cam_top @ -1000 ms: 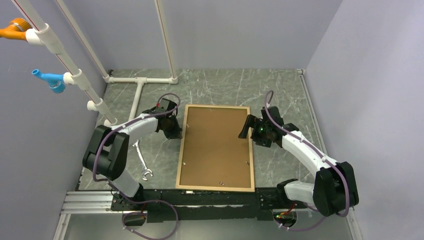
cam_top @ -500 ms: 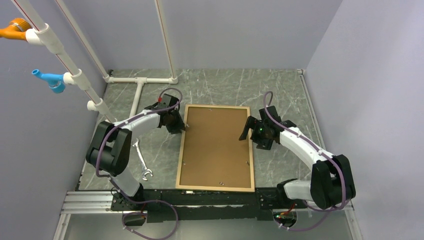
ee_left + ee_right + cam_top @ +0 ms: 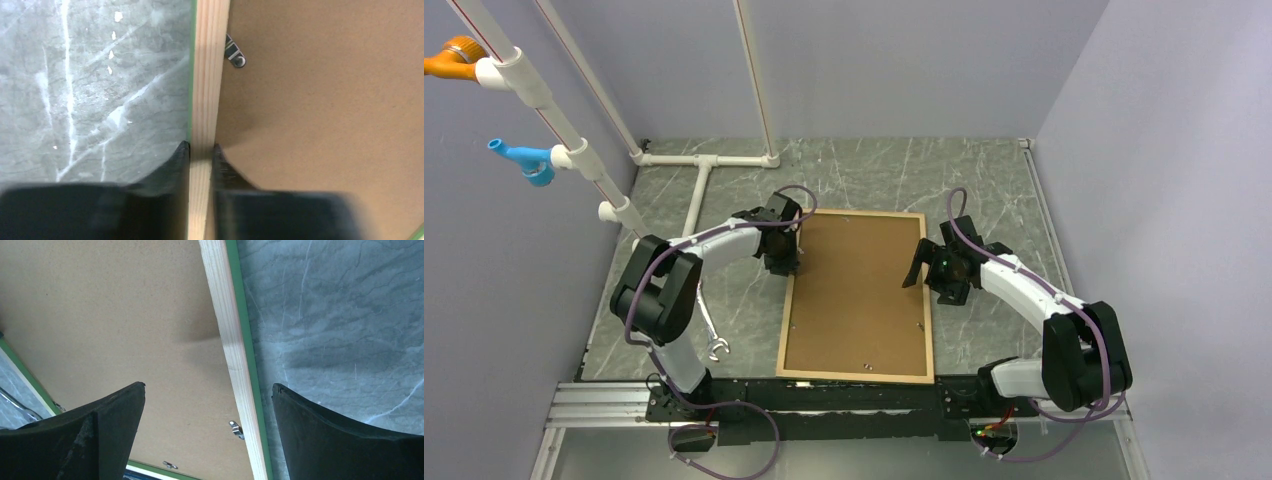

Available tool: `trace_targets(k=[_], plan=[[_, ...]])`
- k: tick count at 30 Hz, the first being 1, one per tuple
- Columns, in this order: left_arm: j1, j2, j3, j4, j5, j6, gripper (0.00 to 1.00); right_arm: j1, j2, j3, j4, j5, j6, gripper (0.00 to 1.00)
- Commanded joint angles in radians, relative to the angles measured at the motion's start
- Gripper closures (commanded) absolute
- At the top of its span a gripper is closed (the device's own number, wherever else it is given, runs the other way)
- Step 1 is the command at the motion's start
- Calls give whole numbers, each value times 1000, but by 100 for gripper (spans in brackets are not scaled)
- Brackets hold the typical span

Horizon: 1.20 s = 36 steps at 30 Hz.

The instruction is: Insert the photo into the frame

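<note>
Left hand (image 3: pixel 201 149) pinches frame (image 3: pixel 206 75) rail (tan face up); right hand (image 3: pixel 208 385) spread wide above.

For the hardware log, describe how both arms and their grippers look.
Left arm and right arm match: white link shells, bulky black joints, a purple cable looped along each. A small green light glows near the right wrist. Left gripper and right gripper are matte black with tapered fingers. No markings readable.

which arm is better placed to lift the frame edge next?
Left. The left gripper pinches the frame by its left rail, one finger on each side. The right gripper is wide open over the opposite rail, gripping nothing.
</note>
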Motion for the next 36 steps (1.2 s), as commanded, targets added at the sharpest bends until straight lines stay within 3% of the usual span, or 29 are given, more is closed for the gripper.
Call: trace_targets(k=[1,12,22,26,36], plan=[[-11,65,-2,-7,-55,19,98,-3,-6,4,10,7,2,0],[36,56,78,-78,-108,-190,100,-2,-75,35,-41,40,7,0],[151,-43,-42,22,-83,-362,100,-3,-97,49,-74,38,4,0],[155,-99,-77,13,-135,-432,100,-1,-92,17,-65,15,11,0],[110,-180,-174,98,-104,-530,100,38,-130,-30,-97,-5,62,1]])
